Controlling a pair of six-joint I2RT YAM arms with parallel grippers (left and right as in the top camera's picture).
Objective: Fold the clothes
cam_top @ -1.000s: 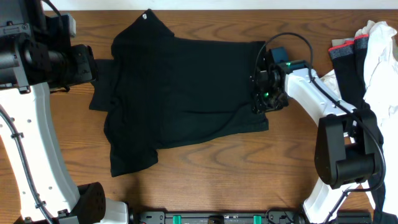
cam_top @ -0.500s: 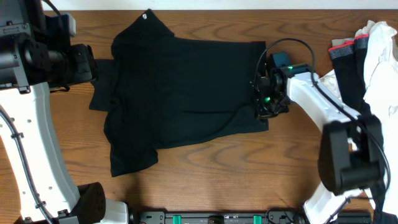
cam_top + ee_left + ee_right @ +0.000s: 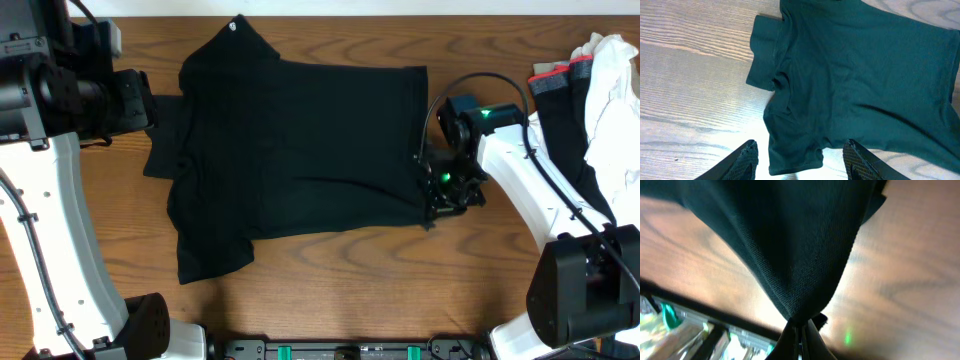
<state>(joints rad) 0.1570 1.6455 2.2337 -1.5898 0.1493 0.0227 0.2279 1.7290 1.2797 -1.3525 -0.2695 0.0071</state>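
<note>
1. The left claw (image 3: 801, 162) hangs with its fingers spread wide and nothing between them. The bare counter (image 3: 690, 75) lies off to its left, and a sleeve (image 3: 765, 55) of the shirt lies ahead of it.
2. The black T-shirt (image 3: 300, 150) is spread on the counter between the two claws. Its long axis runs side to side, from one claw toward the other, with a loose flap trailing toward the robot on the left claw's side.
3. The right claw (image 3: 432, 205) is pinched shut on the shirt's near corner on its own side. In the wrist view the fabric gathers to a point between the fingers and rises like a tent off the wood.
4. Almost the whole garment lies to the left of the right claw. The fold therefore likely calls for carrying that corner leftward, along the shirt's long axis. The right arm has hold of the cloth, while the left claw is nearer the sleeve end and free to pin or take it.
5. To the right of the right claw, well apart from the shirt, sits a heap of clothes (image 3: 600, 90), white and dark, which is no part of this fold.
</note>
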